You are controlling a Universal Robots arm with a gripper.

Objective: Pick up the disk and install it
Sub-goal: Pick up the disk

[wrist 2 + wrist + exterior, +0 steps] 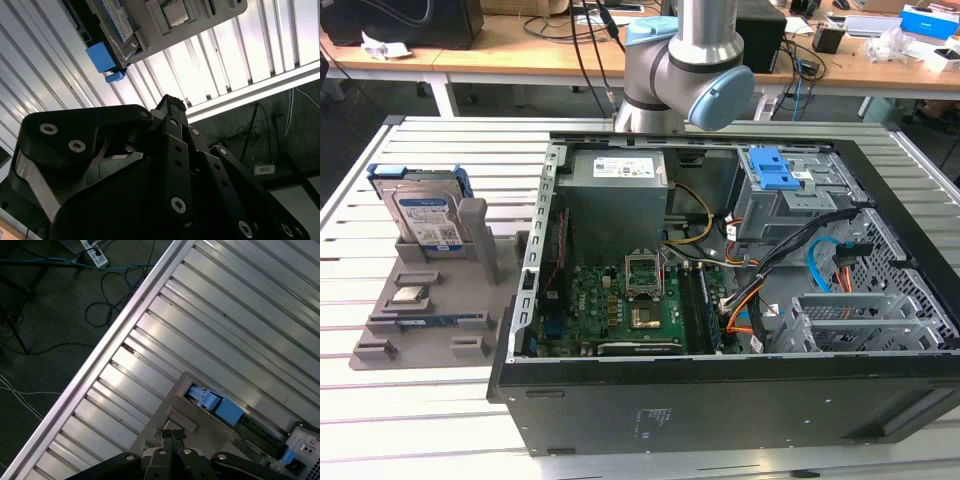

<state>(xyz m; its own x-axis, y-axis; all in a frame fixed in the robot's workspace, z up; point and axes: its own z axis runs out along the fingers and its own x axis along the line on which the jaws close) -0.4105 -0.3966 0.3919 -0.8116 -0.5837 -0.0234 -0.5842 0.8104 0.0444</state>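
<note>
Two fingers (pixel 168 435) of the end effector (pixel 173 433) are pressing together in the first wrist view, with no gap between them and nothing in their grip. The end effector is hanging over a corner of the grey parts holder (pixel 175 390), apart from the disk (pixel 420 212).

The holder is lying on a worktop (pixel 380 420) of long silver aluminium slats, which is also carrying an open black computer case (pixel 720 400) on the exterior view's right. The grey and blue robot arm (pixel 685 70) is rising behind the case. Past the worktop's edge, the first wrist view is showing a dark floor (pixel 45 315) with loose cables and a power strip (pixel 95 257). In the exterior view, wooden desks (pixel 500 55) are lining the back of the room.

The disk is standing on edge in a slot at the far end of the holder. It is leaning back slightly, with its labelled face turned toward the exterior camera. Its blue carrier bracket (pixel 380 178) is framing the top and sides, and the top edge is running across the exterior view. With the lower part sunk in the slot, I cannot tell which way its long axis is running. A square processor chip (pixel 410 295) and a dark memory stick (pixel 440 322) are lying in the holder in front of it.
</note>
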